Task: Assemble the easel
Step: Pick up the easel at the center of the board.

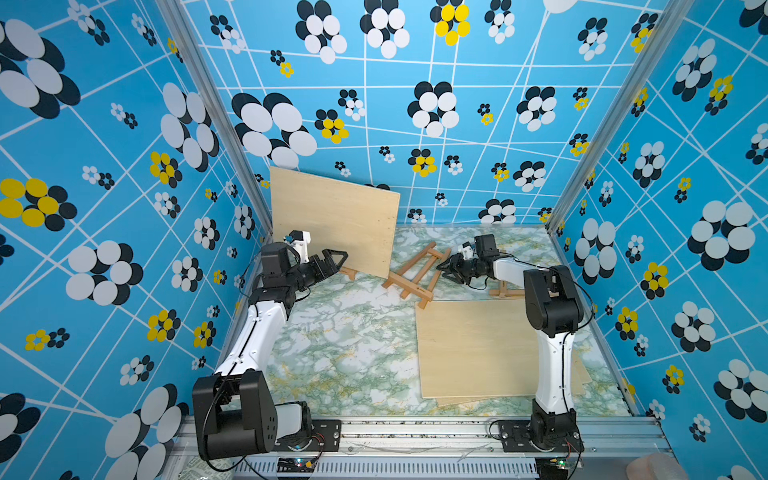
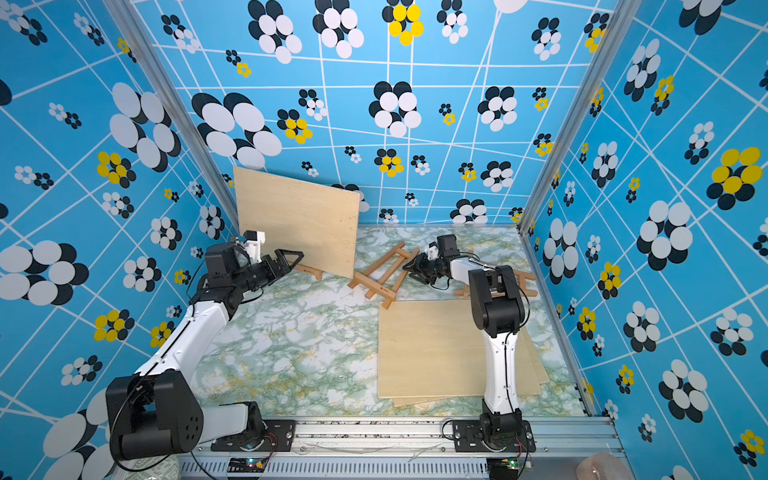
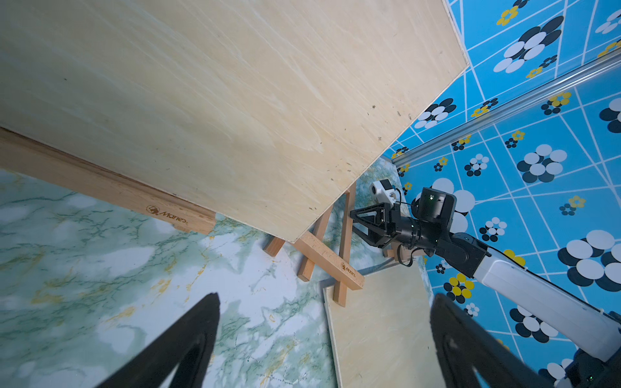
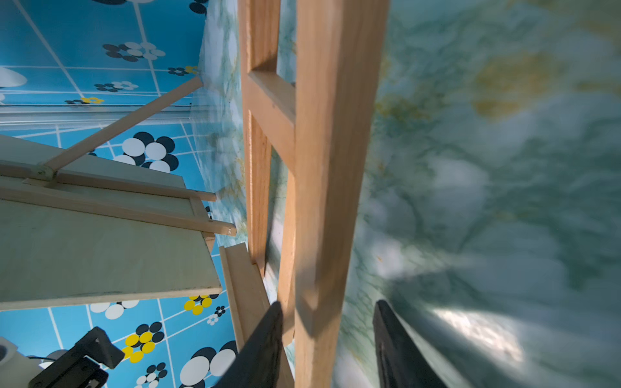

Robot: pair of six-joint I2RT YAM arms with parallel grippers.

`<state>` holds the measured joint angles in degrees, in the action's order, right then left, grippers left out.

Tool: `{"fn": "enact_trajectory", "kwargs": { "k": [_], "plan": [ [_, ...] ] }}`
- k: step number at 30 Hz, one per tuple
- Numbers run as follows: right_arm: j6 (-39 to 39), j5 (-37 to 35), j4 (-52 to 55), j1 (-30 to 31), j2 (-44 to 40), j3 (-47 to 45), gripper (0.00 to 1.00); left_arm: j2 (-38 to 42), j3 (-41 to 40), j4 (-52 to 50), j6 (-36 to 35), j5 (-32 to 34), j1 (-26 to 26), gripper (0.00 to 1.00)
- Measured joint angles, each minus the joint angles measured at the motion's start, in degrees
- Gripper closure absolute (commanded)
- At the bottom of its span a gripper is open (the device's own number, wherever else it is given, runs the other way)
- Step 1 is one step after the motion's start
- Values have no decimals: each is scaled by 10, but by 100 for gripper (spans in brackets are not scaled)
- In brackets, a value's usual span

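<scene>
Easel (image 1: 417, 272) lying flat on the table (image 1: 340, 353), mid-rear, between the upright board (image 1: 332, 216) and the right claw (image 4: 327, 305). Right claw half-spread, straddling one easel bar, with a gap visible on one side. Left claw (image 1: 338, 261) spread wide and empty, beside the upright board's lower edge. One easel leg reaches the corner of the flat boards (image 1: 473, 349).

Marbled green tabletop (image 1: 332, 353), blue flowered walls (image 1: 498, 62), aluminium rail (image 1: 415, 428) at front

robot lab cell, patterned walls (image 1: 374, 137), aluminium frame (image 1: 415, 432)
</scene>
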<state>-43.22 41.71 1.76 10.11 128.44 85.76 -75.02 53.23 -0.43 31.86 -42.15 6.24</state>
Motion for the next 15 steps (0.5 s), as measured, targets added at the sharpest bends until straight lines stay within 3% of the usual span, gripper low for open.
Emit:
{"fn": "enact_trajectory", "kwargs": {
  "k": [7, 13, 15],
  "plan": [
    [-27, 24, -89, 0, 28, -9, 57, 0, 0, -14, -2, 2, 0, 0],
    [-54, 29, -135, -3, 37, -12, 89, 0, 0, -16, -2, 2, 1, 0],
    [-80, 51, -155, -7, 37, -13, 92, 0, 0, -19, -2, 2, 1, 1]
  ]
}}
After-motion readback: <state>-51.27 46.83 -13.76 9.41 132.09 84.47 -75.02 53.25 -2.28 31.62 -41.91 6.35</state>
